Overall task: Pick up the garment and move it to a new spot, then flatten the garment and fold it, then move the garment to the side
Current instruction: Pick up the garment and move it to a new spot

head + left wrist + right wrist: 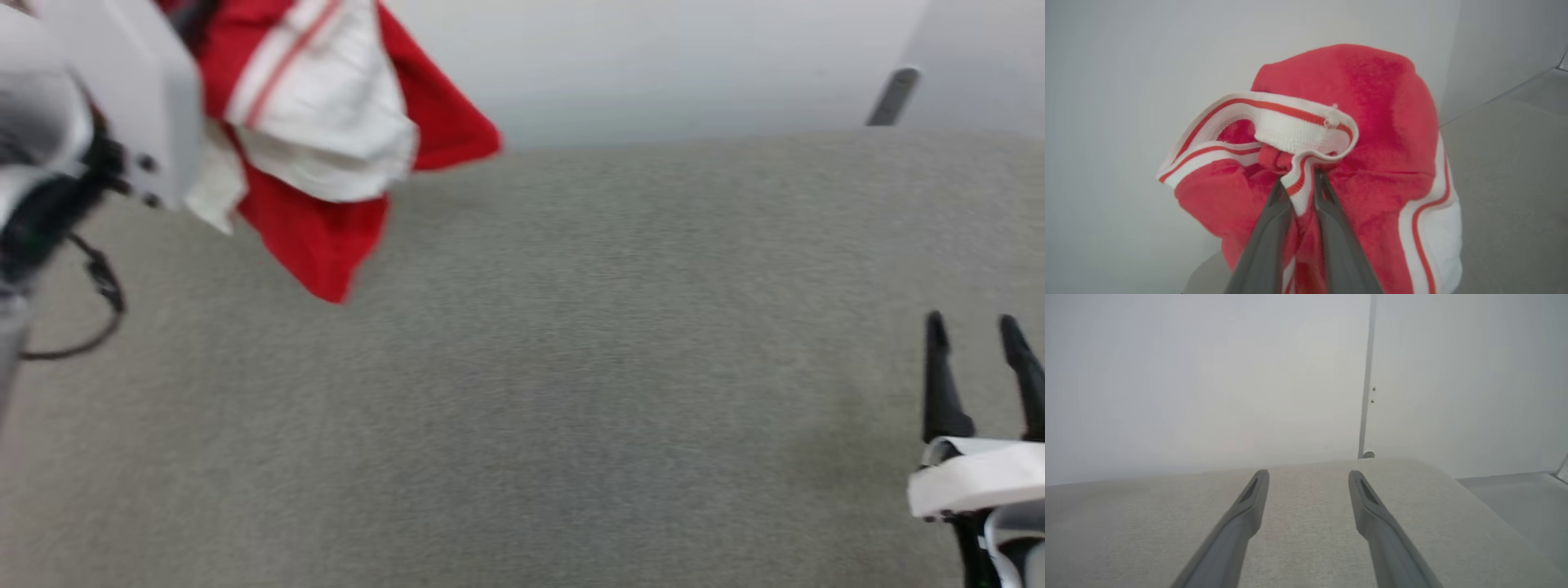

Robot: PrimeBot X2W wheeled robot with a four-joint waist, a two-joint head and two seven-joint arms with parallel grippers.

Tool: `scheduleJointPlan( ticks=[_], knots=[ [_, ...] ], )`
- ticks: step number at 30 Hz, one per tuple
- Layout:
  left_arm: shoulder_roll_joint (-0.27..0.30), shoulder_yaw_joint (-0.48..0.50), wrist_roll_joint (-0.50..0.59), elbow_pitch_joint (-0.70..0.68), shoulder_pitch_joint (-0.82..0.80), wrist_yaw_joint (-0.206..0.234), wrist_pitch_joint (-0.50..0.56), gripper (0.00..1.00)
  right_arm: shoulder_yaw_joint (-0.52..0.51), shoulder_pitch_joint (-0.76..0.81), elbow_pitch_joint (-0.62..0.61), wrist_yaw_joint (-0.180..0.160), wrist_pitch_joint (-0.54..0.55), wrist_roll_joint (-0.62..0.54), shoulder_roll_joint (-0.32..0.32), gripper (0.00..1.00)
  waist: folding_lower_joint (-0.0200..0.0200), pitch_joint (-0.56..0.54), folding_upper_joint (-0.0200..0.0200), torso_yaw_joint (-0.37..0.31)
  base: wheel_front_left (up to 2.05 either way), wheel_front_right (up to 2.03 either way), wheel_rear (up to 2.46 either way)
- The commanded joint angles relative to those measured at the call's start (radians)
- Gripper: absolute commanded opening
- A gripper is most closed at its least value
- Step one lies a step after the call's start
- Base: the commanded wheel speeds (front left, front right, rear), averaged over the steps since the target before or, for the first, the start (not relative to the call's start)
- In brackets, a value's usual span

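In the head view, the garment (326,106) hung bunched at upper left, red with white panels and striped trim, clear of the grey fabric surface (571,367). The right gripper (976,331) stood parted and empty at lower right.

In the left wrist view, the left gripper (1298,179) pinched the striped trim tight.

In the right wrist view, fingers spread wide above the surface, with a pale wall (1167,375) behind.

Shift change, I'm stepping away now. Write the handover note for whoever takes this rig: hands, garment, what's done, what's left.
Left hand: shut on the garment, pinching its white-and-red striped trim. The garment hangs bunched from it, at the far left above the grey fabric surface.
Right hand: open, holding nothing, at the near right over the surface.
Done: garment picked up.
Left: set it down at a new spot, flatten it, fold it, move it to the side.
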Motion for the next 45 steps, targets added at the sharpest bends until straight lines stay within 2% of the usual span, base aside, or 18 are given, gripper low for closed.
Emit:
scheduleJointPlan(
  ticks=[1,9,15,19,29,40,41,43,45],
  knots=[
    [-0.009,-0.01,0.005,-0.014,0.014,0.008,0.008,0.0,-0.018,0.01,0.002,0.0,-0.011,0.003,0.003,1.0,0.0,0.012,0.0,-0.059,0.0,0.0,0.0],
    [-0.076,-0.098,0.012,-0.07,0.066,0.037,0.051,0.0,-0.081,0.03,0.027,0.0,-0.033,0.029,0.004,1.0,0.0,0.04,0.0,-0.146,0.0,0.0,0.0],
    [-0.119,-0.153,0.003,-0.056,0.138,0.055,0.05,0.0,-0.061,0.022,0.072,0.0,-0.062,0.059,0.005,1.0,0.0,0.068,0.0,-0.192,0.0,0.0,0.0],
    [-0.14,-0.189,0.0,-0.026,0.195,0.052,0.036,0.0,-0.039,0.015,0.103,0.0,-0.085,0.08,0.004,1.0,0.0,0.081,0.0,-0.212,0.0,0.0,0.0],
    [-0.194,-0.258,-0.028,0.129,0.335,0.034,-0.03,0.0,0.016,-0.016,0.175,0.0,-0.125,0.099,0.004,1.0,0.0,0.1,0.0,-0.234,0.0,0.0,0.0],
    [-0.245,-0.312,-0.018,0.335,0.371,-0.006,-0.091,0.0,0.059,-0.036,0.21,0.0,-0.141,0.102,0.004,1.0,0.0,0.1,0.0,-0.236,0.0,0.0,0.0],
    [-0.25,-0.316,-0.014,0.355,0.369,-0.01,-0.098,0.09,0.063,-0.039,0.212,0.0,-0.142,0.102,0.004,1.0,0.0,0.1,0.0,-0.236,0.0,0.0,0.0],
    [-0.263,-0.324,-0.015,0.389,0.368,-0.016,-0.107,0.15,0.067,-0.044,0.216,0.0,-0.144,0.1,0.004,1.0,0.0,0.099,0.0,-0.233,0.0,0.0,0.0],
    [-0.271,-0.333,-0.009,0.423,0.362,-0.028,-0.118,0.27,0.07,-0.045,0.218,0.0,-0.145,0.098,0.004,1.0,0.0,0.097,0.0,-0.228,0.0,0.0,0.0]
  ],
)
